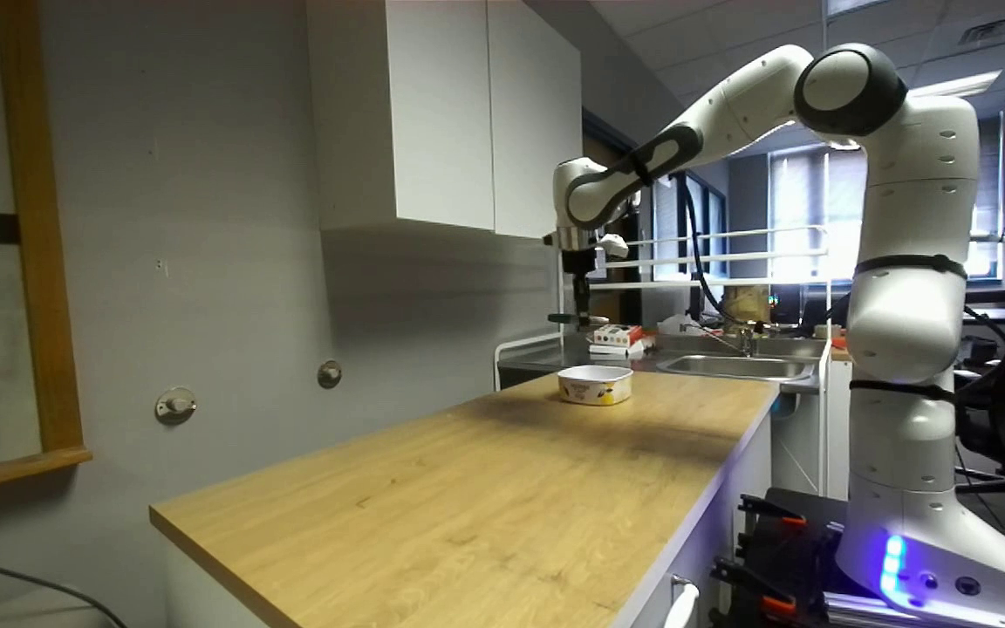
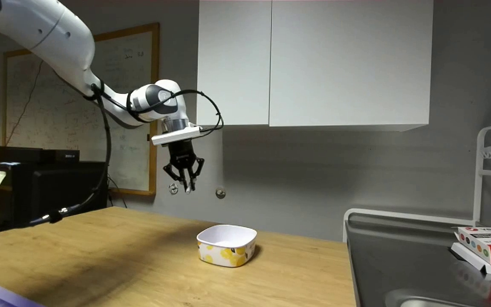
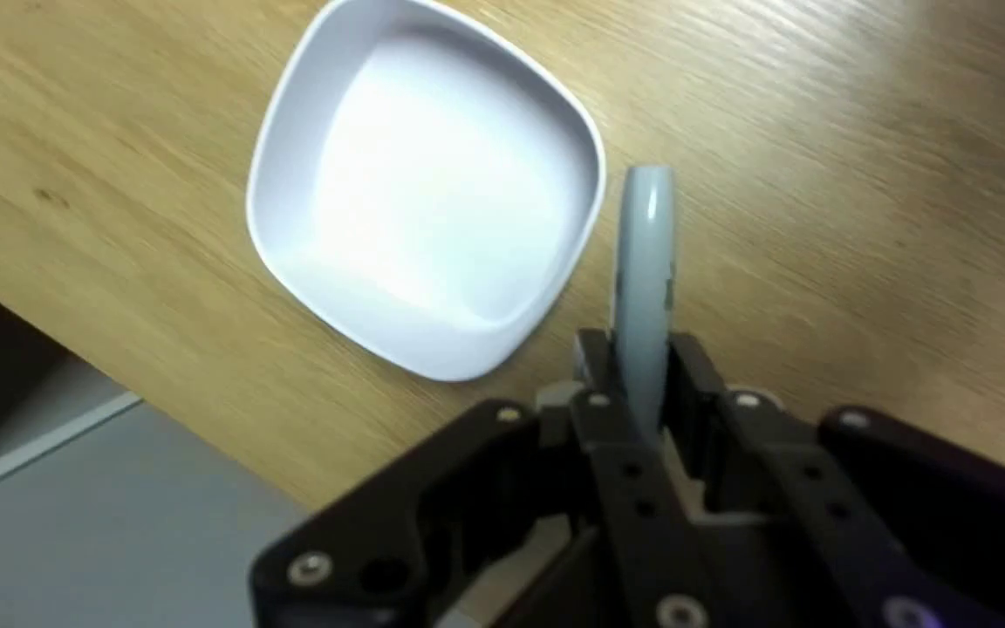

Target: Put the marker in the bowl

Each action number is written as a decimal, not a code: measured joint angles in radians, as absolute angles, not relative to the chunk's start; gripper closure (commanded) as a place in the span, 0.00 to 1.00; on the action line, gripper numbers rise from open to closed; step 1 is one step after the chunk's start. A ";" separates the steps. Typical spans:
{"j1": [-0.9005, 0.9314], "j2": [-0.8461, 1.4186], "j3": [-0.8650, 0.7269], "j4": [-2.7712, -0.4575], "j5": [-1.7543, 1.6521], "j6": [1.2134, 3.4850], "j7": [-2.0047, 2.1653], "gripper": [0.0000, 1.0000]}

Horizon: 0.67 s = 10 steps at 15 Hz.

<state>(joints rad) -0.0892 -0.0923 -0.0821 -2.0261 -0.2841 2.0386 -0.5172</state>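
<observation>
The marker [image 3: 645, 253] is a thin grey-green stick in the wrist view, held between my fingers with one end sticking out. It shows as a dark green level stick in an exterior view [image 1: 562, 318]. My gripper [image 3: 639, 358] is shut on it, pointing down above the countertop; it also shows in both exterior views [image 1: 582, 316] [image 2: 189, 186]. The bowl [image 2: 226, 253] is white inside with yellow fruit print outside, squarish with rounded corners. It stands upright on the countertop, lower than the gripper. In the wrist view the bowl [image 3: 433, 192] lies left of the marker, and its inside looks empty.
The wooden countertop [image 1: 468, 488] carries the bowl near its sink end. White cabinets [image 2: 348, 64] hang on the wall above. A metal sink counter [image 2: 399, 256] adjoins it, with a red and white box [image 2: 490, 245] on it. A white rack [image 2: 480, 170] stands there.
</observation>
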 measured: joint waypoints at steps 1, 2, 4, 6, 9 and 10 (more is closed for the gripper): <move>-0.103 -0.108 -0.103 -2.038 -0.276 2.053 -0.517 0.94; -0.115 -0.117 -0.121 -2.046 -0.264 2.064 -0.517 0.94; -0.128 -0.117 -0.148 -2.056 -0.227 2.082 -0.512 0.94; -0.131 -0.100 -0.160 -2.060 -0.183 2.094 -0.501 0.94; -0.130 -0.049 -0.161 -2.063 -0.087 2.125 -0.500 0.94; -0.128 -0.027 -0.160 -2.062 -0.054 2.137 -0.502 0.94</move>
<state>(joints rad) -0.1281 -0.0266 -0.1604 -2.0625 -0.0539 2.1370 -0.5019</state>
